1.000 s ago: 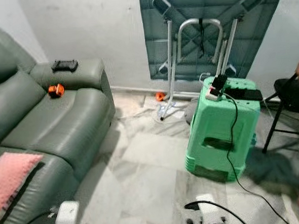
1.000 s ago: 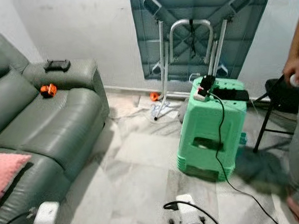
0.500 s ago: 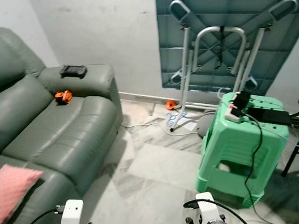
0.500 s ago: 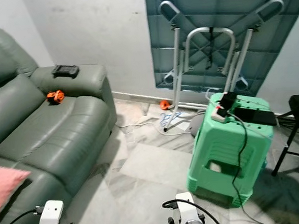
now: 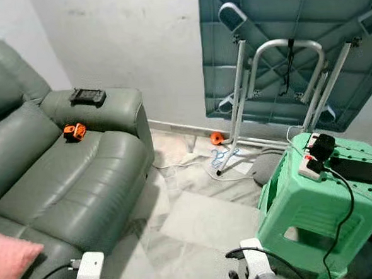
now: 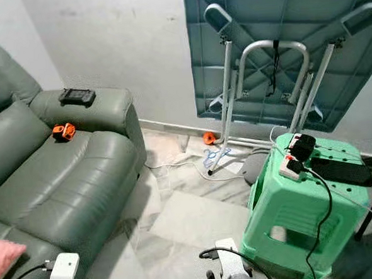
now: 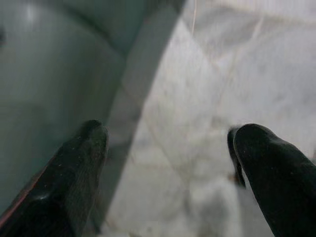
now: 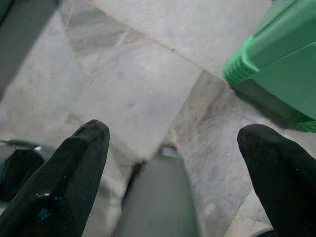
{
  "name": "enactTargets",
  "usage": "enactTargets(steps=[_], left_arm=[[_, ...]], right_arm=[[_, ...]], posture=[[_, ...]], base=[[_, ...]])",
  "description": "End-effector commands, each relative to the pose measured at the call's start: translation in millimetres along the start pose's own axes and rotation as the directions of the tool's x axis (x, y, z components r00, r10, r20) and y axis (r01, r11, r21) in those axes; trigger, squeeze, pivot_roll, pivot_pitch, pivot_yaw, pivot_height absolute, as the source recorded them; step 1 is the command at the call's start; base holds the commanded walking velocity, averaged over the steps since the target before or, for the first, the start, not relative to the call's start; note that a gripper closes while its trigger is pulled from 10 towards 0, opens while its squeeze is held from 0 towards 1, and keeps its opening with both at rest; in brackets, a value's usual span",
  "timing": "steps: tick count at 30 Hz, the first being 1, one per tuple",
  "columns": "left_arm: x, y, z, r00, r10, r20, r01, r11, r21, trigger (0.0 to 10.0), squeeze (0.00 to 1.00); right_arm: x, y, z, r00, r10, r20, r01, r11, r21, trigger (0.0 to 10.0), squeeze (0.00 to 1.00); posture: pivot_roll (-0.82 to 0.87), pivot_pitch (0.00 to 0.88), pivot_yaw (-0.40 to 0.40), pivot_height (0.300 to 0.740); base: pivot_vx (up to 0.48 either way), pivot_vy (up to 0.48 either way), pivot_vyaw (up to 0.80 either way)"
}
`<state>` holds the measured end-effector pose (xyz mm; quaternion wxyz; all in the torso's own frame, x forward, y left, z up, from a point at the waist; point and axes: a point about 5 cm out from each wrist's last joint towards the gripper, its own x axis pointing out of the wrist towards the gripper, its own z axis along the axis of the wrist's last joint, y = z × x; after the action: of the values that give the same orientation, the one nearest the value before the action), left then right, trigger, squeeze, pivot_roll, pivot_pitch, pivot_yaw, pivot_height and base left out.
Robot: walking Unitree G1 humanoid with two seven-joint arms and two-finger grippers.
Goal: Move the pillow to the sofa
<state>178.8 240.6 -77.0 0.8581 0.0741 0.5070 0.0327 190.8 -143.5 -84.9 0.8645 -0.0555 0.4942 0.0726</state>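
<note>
Pink fabric pillow [image 5: 10, 267] lies at the grey leather sofa's [image 5: 74, 178] front edge.
Left gripper [image 7: 165, 163] and right gripper [image 8: 173, 163] hang released, empty; confirming the pillow sits securely suffices.

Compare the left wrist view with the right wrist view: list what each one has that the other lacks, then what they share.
Left wrist view alone: the grey sofa beside the open left pincer.
Right wrist view alone: the green stool by the open right pincer.
Both: pale marble floor under empty, spread black fingers.
</note>
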Motion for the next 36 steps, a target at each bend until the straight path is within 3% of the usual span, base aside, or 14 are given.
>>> enactTargets(steps=[1,9,20,22,24,25,30,36], left_arm=[[1.0,-7.3,4,1.0,-0.015,0.008,0.015,1.0,0.012,10.0,0.0],[2.6,-21.8,11,0.999,-0.03,0.018,0.03,0.999,0.022,10.0,0.0],[3.3,-24.1,23,0.999,-0.03,0.034,0.029,0.999,0.017,10.0,0.0],[2.9,-17.6,29,0.998,-0.03,0.051,0.029,0.999,0.019,10.0,0.0],[2.2,-9.6,25,0.999,-0.024,0.045,0.023,1.0,0.019,10.0,0.0],[0.5,2.7,15,0.999,-0.017,0.029,0.017,1.0,0.017,10.0,0.0],[-2.7,19.8,3,1.0,0.0,0.005,0.0,1.0,0.0,10.0,0.0],[-4.3,22.4,1,0.995,0.042,0.094,-0.035,0.996,-0.083,10.0,0.0]], right_arm=[[-0.6,-6.4,-2,1.0,-0.016,-0.013,0.016,1.0,-0.003,10.0,0.0],[-0.5,-5.8,-2,1.0,-0.011,-0.018,0.011,1.0,-0.018,10.0,0.0],[-0.5,-6.3,-1,1.0,-0.007,-0.02,0.007,1.0,-0.029,10.0,0.0],[-0.4,-6.2,-1,1.0,-0.007,-0.019,0.007,1.0,-0.023,10.0,0.0],[-0.4,-6.2,-1,1.0,-0.008,-0.019,0.008,1.0,-0.018,10.0,0.0],[-0.4,-6.5,0,1.0,-0.011,-0.019,0.011,1.0,-0.009,10.0,0.0],[-0.4,-8.3,-1,0.999,-0.042,-0.023,0.043,0.998,0.037,10.0,0.0],[-1.2,-11.6,3,0.994,-0.097,0.054,0.09,0.988,0.129,10.0,0.0]], posture=[[-0.13,0.0,0.06,0.74],[-0.13,0.0,0.061,0.74],[-0.13,0.0,0.061,0.74],[-0.14,0.0,0.063,0.74],[-0.14,0.0,0.063,0.74],[-0.14,0.0,0.064,0.74],[-0.16,0.0,0.067,0.74],[-0.17,0.0,0.06,0.74]], base=[[0.45,0.0,0.0],[0.451,0.0,0.0],[0.45,0.0,0.0],[0.216,0.0,0.0],[0.0,0.0,0.0],[0.0,0.0,0.0],[0.0,0.0,0.0],[0.0,0.0,0.0]])
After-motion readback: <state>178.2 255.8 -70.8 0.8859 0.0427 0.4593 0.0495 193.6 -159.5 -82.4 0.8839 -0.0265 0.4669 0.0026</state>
